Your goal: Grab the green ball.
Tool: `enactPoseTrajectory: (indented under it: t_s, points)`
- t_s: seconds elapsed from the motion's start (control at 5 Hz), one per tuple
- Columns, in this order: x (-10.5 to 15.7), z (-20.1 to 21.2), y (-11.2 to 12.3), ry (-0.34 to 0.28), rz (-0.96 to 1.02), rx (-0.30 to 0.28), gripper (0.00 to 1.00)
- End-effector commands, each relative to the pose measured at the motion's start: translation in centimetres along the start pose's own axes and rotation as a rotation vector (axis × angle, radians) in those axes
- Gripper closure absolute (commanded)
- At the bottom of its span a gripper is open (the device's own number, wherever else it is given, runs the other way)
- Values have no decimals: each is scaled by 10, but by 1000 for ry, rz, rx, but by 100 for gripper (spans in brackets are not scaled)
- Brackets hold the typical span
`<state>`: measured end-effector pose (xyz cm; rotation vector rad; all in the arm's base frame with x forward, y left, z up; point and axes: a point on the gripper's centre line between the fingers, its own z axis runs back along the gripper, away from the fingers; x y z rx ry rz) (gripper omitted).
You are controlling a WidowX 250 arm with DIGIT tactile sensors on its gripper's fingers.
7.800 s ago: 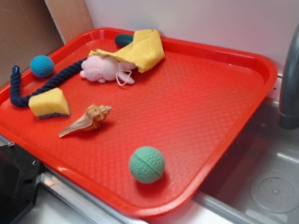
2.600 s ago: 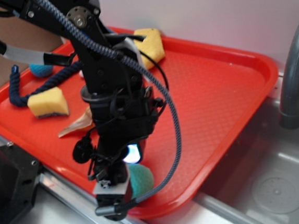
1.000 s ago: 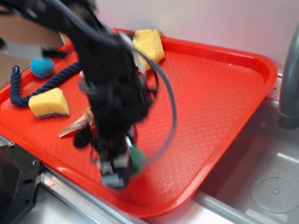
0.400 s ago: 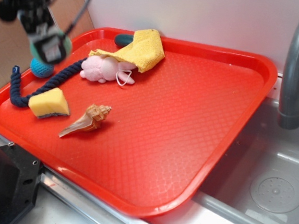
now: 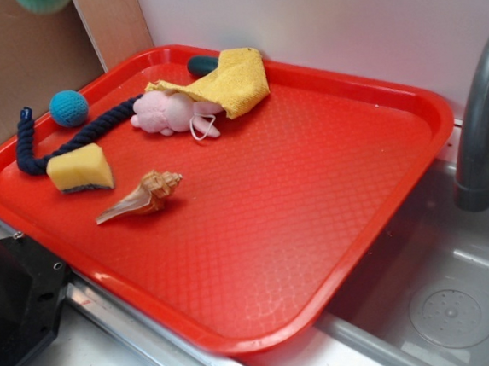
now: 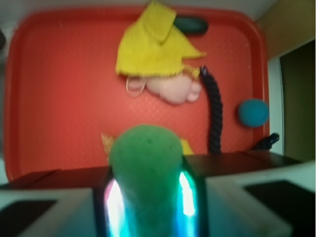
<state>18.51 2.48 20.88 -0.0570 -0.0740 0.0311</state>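
High above the red tray (image 5: 374, 94), the gripper (image 6: 148, 197) has its fingers clamped on the green ball (image 6: 144, 168).

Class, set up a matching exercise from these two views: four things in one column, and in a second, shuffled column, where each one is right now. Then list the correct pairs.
Things
1. green ball
2. blue ball
3. seashell
4. yellow cloth

Places
A. lying partly over the pink toy at the tray's far side
B. on the tray beside the dark rope, near the left rim
C. off the tray, held between the gripper's fingers
D. on the tray just in front of the yellow sponge

Pairs: 1-C, 2-B, 3-D, 4-A
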Motion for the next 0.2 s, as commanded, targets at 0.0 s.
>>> enactPoseTrajectory:
  t_s: [0.0]
  points:
    - [-26, 23, -18, -81, -9, 26, 100]
